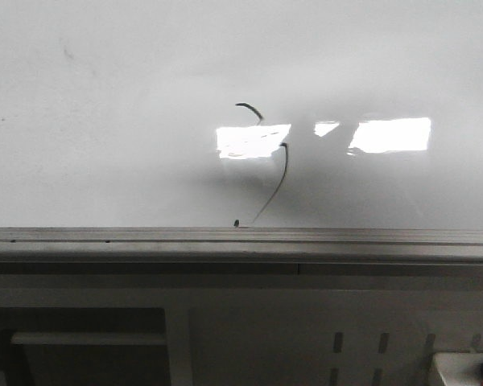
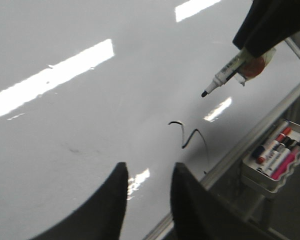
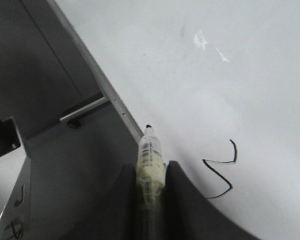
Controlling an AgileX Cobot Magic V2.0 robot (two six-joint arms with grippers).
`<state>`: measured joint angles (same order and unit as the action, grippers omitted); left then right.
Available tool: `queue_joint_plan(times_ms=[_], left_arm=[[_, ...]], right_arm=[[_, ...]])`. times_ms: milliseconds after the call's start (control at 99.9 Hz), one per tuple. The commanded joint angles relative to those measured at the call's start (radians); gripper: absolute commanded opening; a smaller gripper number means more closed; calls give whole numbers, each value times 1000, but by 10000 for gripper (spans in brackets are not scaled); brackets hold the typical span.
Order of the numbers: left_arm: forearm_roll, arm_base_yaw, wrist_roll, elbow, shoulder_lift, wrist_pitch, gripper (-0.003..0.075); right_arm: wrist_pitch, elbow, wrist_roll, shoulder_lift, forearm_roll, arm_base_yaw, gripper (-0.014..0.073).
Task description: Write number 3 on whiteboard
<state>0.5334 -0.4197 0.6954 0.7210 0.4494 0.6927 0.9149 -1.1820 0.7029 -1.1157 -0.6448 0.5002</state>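
The whiteboard (image 1: 105, 121) fills the front view, glossy white with a grey frame edge (image 1: 241, 237). The number 3 (image 1: 275, 161) is a thin dark line on it: a small hook above a long curved tail. It also shows in the left wrist view (image 2: 192, 137) and the right wrist view (image 3: 221, 170). My right gripper (image 3: 150, 167) is shut on a white marker pen (image 3: 150, 150); the pen tip (image 2: 204, 93) points at the board, apart from the line. My left gripper (image 2: 149, 180) is open and empty over the board. Neither gripper shows in the front view.
A white tray (image 2: 250, 174) holding several coloured markers (image 2: 277, 152) hangs beyond the board's frame edge (image 2: 250, 135). Bright glare patches (image 1: 390, 135) lie on the board. A grey stand with a metal bar (image 3: 85, 111) sits below the frame.
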Motion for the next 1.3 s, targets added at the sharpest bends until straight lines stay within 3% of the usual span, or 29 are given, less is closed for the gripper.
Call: queue_joint_plan(times_ms=[0,50,170,430,631,751,1061,1291], left_arm=[[149,2,112,48,90,-22,371],[234,2,209,74,130,32,406],[378,0,395,158,250,160,405],[363,-120,417,325,461,293,406],[315,-211,417,406,558,339,401],[287,-239,417,421,593,343,353],[150,-248,376,421,622,314,315],[173,-248,374,421,631,307,314]], right_arm=[[63,-58,85,15,-20,20,-53],[79,-59,146,15,-20,47,-53],[54,-59,234,15,7,155,-53],[-146,-59,240,15,208,390,-53],[-158,-59,240,15,209,401,-53],[-153,-59,240,15,209,401,-53],[-142,-59,240,15,208,401,-53],[-142,-59,240,15,204,401,-53]])
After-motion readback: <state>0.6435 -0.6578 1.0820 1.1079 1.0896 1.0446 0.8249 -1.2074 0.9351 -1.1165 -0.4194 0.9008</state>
